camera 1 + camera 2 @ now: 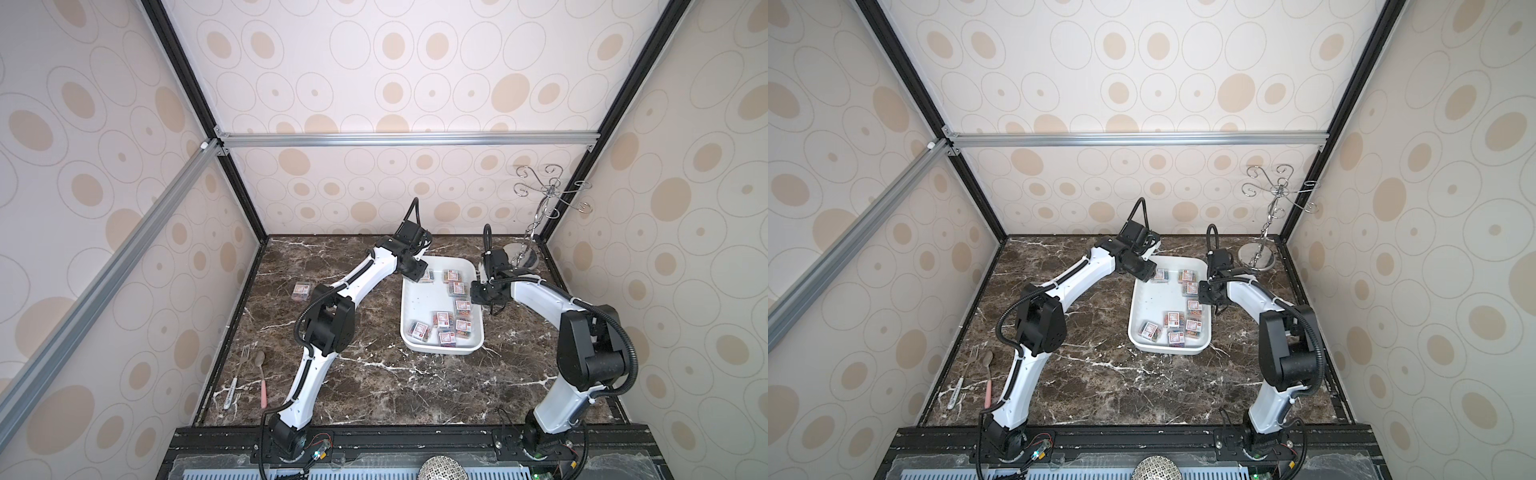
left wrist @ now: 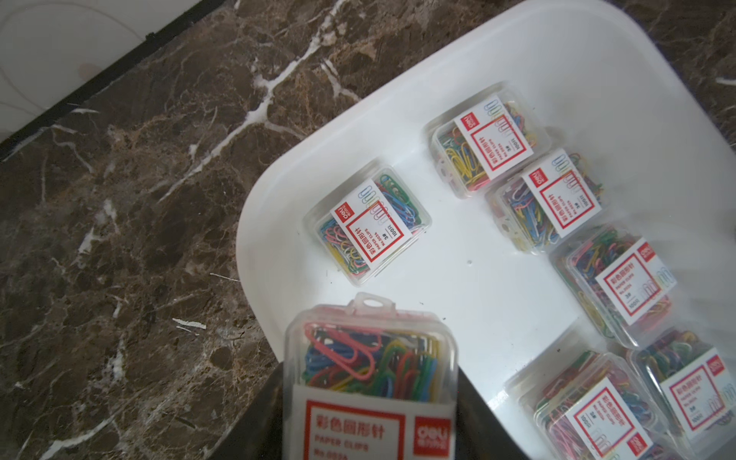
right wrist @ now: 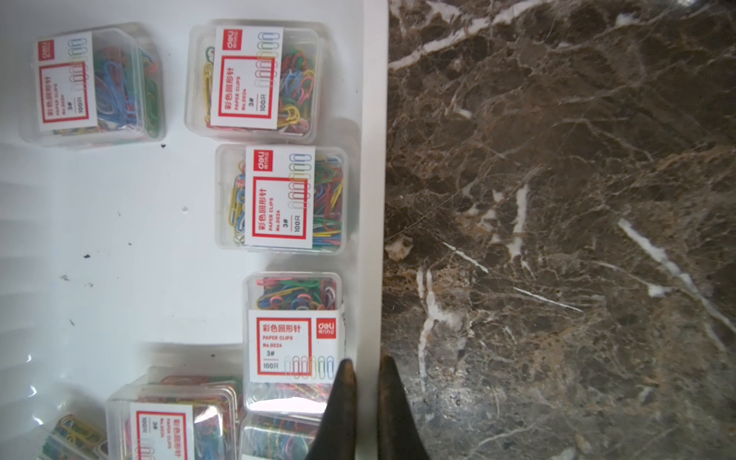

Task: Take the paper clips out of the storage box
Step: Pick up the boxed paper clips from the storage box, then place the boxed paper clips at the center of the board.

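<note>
**A:** Patterned walls [image 1: 374, 62] with beige ovals close in three sides, and the dark marble bench [image 1: 374, 382] below carries everything. What's biggest on it?

**B:** Apart from the two arms, the storage box [image 1: 417, 301]. It is white and shallow and sits right of centre toward the far side. A chrome hook stand [image 1: 536, 224] rises in the far right corner behind it.

**A:** And the tools?

**B:** The left tool [image 2: 368, 398] is clamped on a box of paper clips [image 2: 360, 350]. In the left wrist view that box hangs over the storage box's left rim, partly above bare bench. The right tool [image 3: 366, 378] has its fingers closed on the right rim, which shows between them.

**A:** So how far along are we?

**B:** Early, I'd say. One loose box [image 1: 302, 289] already lies out on the bench, well left of the storage box. The clamped one looks lifted clear but is not yet set down.

**A:** And what's left?

**B:** In both top views I count roughly eight remaining boxes [image 1: 1173, 319] on the white floor. Most lie along its right side and near end, and each needs its own pick.

**A:** Anything smaller?

**B:** Only a fork [image 1: 244, 355] and a pink-handled spoon [image 1: 262, 378] at the near left. I'd judge they have no part in this task.
</note>
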You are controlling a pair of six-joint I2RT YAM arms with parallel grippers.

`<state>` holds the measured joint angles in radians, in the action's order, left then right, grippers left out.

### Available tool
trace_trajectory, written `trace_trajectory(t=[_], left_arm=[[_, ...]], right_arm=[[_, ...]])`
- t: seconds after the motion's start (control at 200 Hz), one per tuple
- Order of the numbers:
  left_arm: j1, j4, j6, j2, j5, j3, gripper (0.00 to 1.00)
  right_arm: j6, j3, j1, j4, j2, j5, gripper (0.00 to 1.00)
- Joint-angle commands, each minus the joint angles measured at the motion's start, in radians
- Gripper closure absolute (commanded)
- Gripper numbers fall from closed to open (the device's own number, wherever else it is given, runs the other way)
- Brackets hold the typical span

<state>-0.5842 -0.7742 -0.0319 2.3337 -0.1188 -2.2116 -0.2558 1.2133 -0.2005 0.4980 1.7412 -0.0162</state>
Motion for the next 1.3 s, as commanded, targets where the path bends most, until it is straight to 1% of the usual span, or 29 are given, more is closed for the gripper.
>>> trace_trajectory(t=[0.0, 0.135, 0.24, 0.44, 0.615, 0.895, 1.105, 1.185, 1.296], left_arm=[[0.017, -0.022, -0.019, -0.049, 0.017, -0.050, 0.49], [0.042, -0.036, -0.025, -0.059, 0.033, -0.044, 0.49], [0.066, -0.032, -0.029, -0.085, 0.050, -0.009, 0.50], [0.131, 0.031, -0.053, -0.168, 0.068, 0.125, 0.50], [0.175, 0.072, -0.080, -0.220, 0.137, 0.252, 0.50], [0.255, 0.213, -0.154, -0.323, 0.181, 0.537, 0.50], [0.294, 0.284, -0.215, -0.347, 0.185, 0.694, 0.50], [0.297, 0.309, -0.242, -0.350, 0.203, 0.735, 0.50], [0.302, 0.336, -0.263, -0.353, 0.187, 0.772, 0.50]], right_arm=[[0.042, -0.024, 0.001, 0.055, 0.007, 0.038, 1.00], [0.030, -0.041, 0.000, 0.038, 0.010, 0.047, 1.00], [0.029, -0.041, 0.001, 0.037, 0.013, 0.048, 1.00], [0.031, -0.036, 0.001, 0.036, 0.015, 0.055, 1.00], [0.024, -0.034, 0.000, 0.037, 0.015, 0.053, 1.00], [0.020, -0.032, 0.001, 0.045, 0.009, 0.051, 1.00], [0.011, -0.032, 0.001, 0.050, 0.005, 0.058, 1.00], [0.009, -0.034, 0.000, 0.051, 0.002, 0.058, 1.00], [0.008, -0.038, -0.001, 0.051, -0.005, 0.056, 1.00]])
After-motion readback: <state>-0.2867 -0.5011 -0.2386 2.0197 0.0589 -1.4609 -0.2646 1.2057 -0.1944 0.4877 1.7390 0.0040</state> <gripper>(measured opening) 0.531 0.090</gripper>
